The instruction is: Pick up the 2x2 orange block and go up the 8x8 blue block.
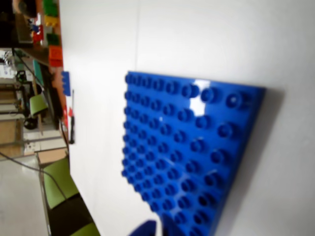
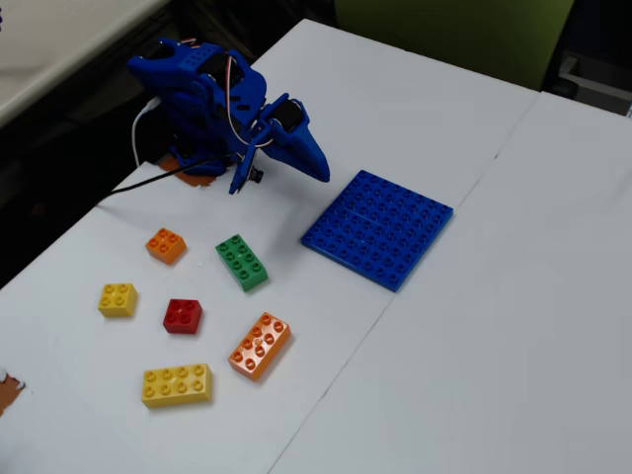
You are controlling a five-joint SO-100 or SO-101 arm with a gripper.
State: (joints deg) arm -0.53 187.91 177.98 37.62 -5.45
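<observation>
On table (image 2: 553,296): 6 bricks, 1 baseplate (image 2: 378,228)

A white bench (image 2: 553,326) made of panels joined by thin seams fills the fixed view. At twelve o'clock stands a green chair (image 2: 464,30); dark floor shows at nine o'clock.

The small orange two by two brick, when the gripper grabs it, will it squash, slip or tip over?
The 2x2 orange block looks like rigid moulded plastic, so it probably won't squash. Its glossy, smooth sides may slip in a loose pinch. It sits low and flat on the table, so it likely slides rather than tips.
</observation>
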